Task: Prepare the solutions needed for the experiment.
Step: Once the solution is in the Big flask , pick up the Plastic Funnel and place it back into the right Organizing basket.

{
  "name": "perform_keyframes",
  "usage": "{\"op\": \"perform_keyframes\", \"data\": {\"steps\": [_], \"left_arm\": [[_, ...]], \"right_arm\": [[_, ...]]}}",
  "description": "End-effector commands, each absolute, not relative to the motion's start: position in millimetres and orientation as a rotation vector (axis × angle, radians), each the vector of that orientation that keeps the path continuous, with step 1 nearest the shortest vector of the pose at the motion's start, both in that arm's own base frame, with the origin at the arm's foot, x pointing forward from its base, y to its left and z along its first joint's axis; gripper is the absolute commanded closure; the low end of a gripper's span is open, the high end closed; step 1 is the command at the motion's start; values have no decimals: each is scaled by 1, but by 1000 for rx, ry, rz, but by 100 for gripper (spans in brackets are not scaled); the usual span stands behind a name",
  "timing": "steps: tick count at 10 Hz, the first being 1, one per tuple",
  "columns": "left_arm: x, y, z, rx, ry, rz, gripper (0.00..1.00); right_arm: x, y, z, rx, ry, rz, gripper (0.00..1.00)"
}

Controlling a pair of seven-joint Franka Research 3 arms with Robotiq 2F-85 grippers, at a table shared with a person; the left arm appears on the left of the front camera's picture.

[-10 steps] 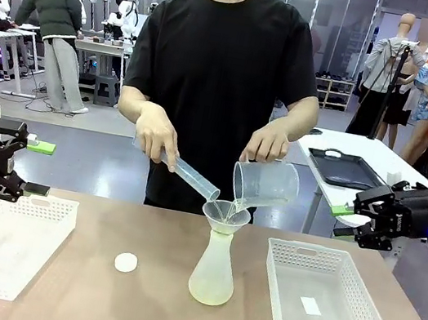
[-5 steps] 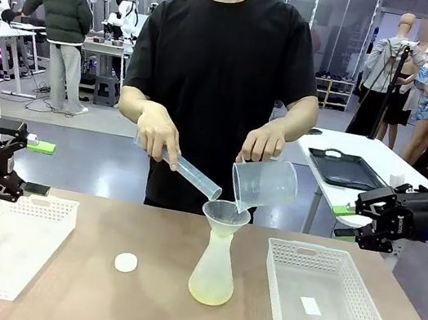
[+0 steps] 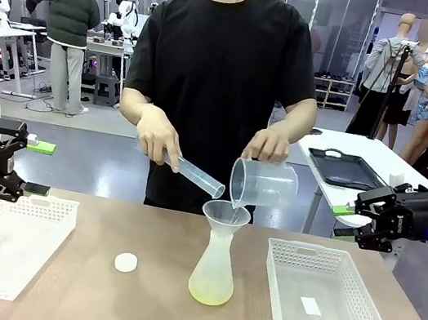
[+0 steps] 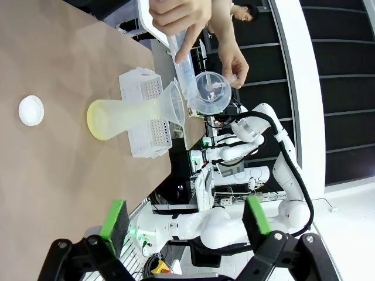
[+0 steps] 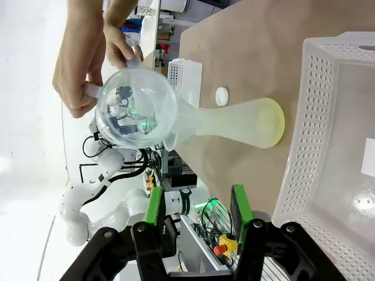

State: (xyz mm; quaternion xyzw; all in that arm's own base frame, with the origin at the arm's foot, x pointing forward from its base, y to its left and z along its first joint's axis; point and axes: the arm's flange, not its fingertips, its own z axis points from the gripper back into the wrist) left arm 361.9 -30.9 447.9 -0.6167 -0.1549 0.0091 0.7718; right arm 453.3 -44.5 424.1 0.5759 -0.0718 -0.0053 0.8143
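Observation:
A frosted conical flask [image 3: 215, 264] stands mid-table with a clear funnel [image 3: 226, 213] in its neck. Pale yellow solution [image 3: 209, 293] tints its base, which also shows in the left wrist view [image 4: 99, 120] and the right wrist view [image 5: 270, 123]. The person tilts a clear beaker [image 3: 264, 185] over the funnel with one hand. The other hand holds a slanted clear cylinder [image 3: 194, 176]. My left gripper [image 3: 38, 168] [image 4: 184, 219] hangs open at the table's left edge. My right gripper [image 3: 343, 220] [image 5: 196, 208] hovers past the right end, jaws apart and holding nothing.
A white mesh basket [image 3: 56, 211] sits at the left and another [image 3: 287, 264] at the right, the latter with a small white slip inside. A white round cap [image 3: 126, 261] lies on the table left of the flask. A black tray [image 3: 345, 171] rests on a far table.
The person has raised the beaker slightly and tipped it back toward upright over the funnel. Both grippers stayed still.

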Motion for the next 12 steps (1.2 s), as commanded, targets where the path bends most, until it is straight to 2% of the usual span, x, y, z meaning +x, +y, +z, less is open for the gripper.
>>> {"op": "perform_keyframes", "data": {"steps": [1, 9, 12], "left_arm": [[362, -35, 450, -1367, -347, 27, 0], [362, -35, 450, -1367, -347, 27, 0], [362, -35, 450, -1367, -347, 27, 0]], "right_arm": [[455, -46, 426, 1219, -152, -3, 42], [453, -45, 424, 1229, -153, -11, 42], [458, -39, 445, 1147, -242, 62, 42]]}}
